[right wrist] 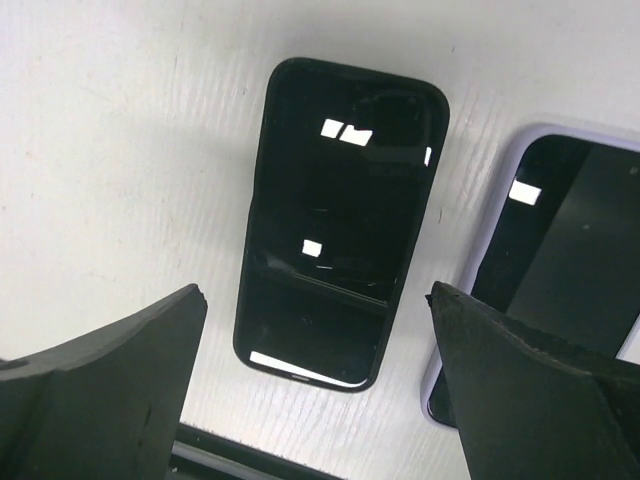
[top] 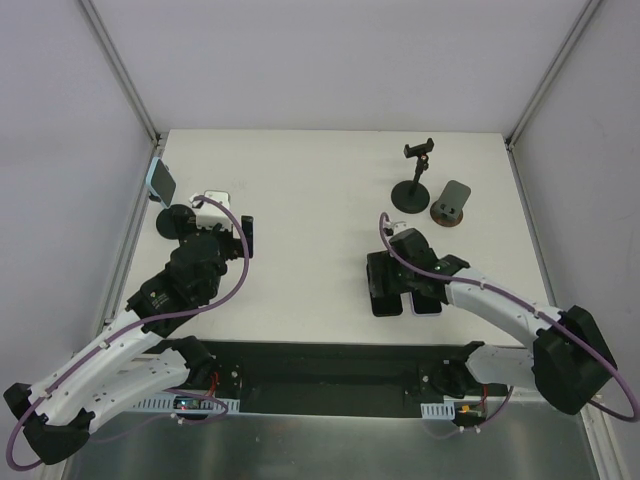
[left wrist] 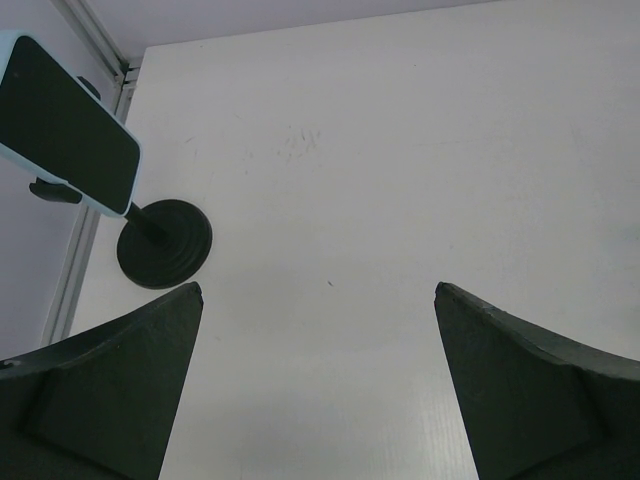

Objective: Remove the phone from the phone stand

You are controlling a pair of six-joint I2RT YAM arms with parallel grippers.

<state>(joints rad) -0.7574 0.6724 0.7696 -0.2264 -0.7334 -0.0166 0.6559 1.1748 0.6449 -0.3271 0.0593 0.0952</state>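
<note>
While the right hand stands wide over a black phone flat on the counter, the left hand, wide and empty, faces the blue phone in its stand. Judged next: the right hand moves left, leaving the black phone where it lies.

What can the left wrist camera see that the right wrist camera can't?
Only the left wrist view shows a blue-cased phone up on a black phone stand. Only the right wrist view shows two phones lying flat: a black-cased phone and a lilac-cased phone. Both show the white table and an open end effector: the left end effector, the right end effector.
</note>
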